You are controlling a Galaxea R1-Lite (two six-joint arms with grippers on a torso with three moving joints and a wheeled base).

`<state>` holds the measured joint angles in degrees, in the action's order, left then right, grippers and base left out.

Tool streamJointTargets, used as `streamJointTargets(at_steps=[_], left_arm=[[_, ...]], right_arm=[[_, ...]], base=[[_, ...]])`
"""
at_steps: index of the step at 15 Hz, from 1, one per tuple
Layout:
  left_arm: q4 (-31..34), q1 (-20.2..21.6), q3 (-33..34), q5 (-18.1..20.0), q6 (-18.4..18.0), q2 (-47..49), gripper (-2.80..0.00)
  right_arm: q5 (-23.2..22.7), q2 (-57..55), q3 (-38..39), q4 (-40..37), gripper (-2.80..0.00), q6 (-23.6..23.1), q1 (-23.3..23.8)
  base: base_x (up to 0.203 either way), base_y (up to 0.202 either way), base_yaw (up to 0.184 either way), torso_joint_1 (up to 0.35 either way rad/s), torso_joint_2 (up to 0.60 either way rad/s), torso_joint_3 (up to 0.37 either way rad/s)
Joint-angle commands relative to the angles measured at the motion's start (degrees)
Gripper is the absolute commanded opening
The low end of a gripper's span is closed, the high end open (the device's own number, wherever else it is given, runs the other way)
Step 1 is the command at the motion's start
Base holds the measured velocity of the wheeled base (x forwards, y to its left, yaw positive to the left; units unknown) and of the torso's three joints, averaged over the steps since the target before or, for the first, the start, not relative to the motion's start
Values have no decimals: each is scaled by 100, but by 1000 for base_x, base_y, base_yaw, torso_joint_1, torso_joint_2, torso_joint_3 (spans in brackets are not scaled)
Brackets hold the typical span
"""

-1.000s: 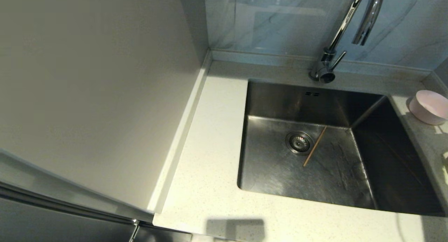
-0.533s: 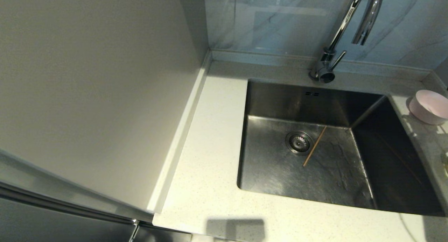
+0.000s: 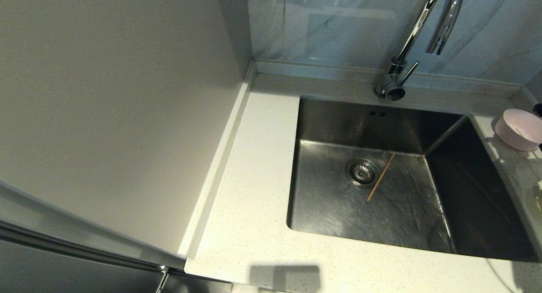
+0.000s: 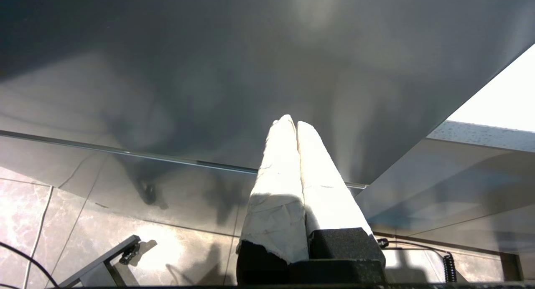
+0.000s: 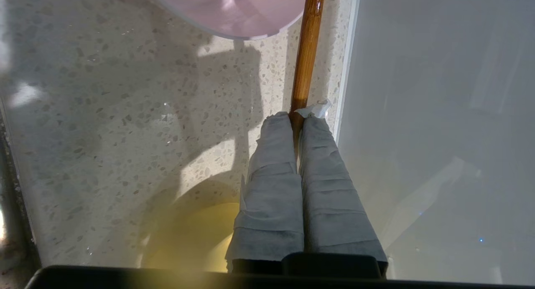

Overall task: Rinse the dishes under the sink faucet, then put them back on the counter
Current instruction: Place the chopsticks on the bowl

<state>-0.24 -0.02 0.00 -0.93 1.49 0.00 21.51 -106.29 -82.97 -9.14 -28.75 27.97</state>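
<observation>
My right gripper [image 5: 297,115] is shut on the end of a brown chopstick [image 5: 307,51] over the speckled counter [image 5: 125,113]. The chopstick's far end runs past the pale pink bowl [image 5: 234,9]. The yellow-green bowl [image 5: 192,234] sits just beneath the gripper's fingers. In the head view the pink bowl [image 3: 517,130] stands on the counter right of the sink [image 3: 338,123]. A second chopstick [image 3: 381,176] lies on the sink floor beside the drain [image 3: 362,172]. The faucet [image 3: 417,34] rises behind the sink. My left gripper [image 4: 291,122] is shut and empty, down by the cabinet front.
A plain white wall panel [image 5: 439,134] stands close along the right gripper's side. A beige panel [image 3: 118,115] borders the counter [image 3: 254,178] left of the sink. A dark bit of the right arm [image 3: 538,110] shows at the head view's right edge.
A dark bit of the right arm has come into the head view's right edge, by the pink bowl. The chopstick in the sink has not moved.
</observation>
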Motion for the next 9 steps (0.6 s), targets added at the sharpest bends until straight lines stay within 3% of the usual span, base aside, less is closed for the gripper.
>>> streamJointTargets(at_steps=[1, 9], left_arm=[[-2, 2, 0, -4, 1, -18, -280], [-2, 2, 0, -4, 1, -18, -280]], right_arm=[[11, -32, 0, 0, -280, -17, -2], [11, -199, -176, -9, -280, -35, -10]], base=[[0, 0, 0, 0, 0, 0], [0, 0, 0, 0, 0, 0]])
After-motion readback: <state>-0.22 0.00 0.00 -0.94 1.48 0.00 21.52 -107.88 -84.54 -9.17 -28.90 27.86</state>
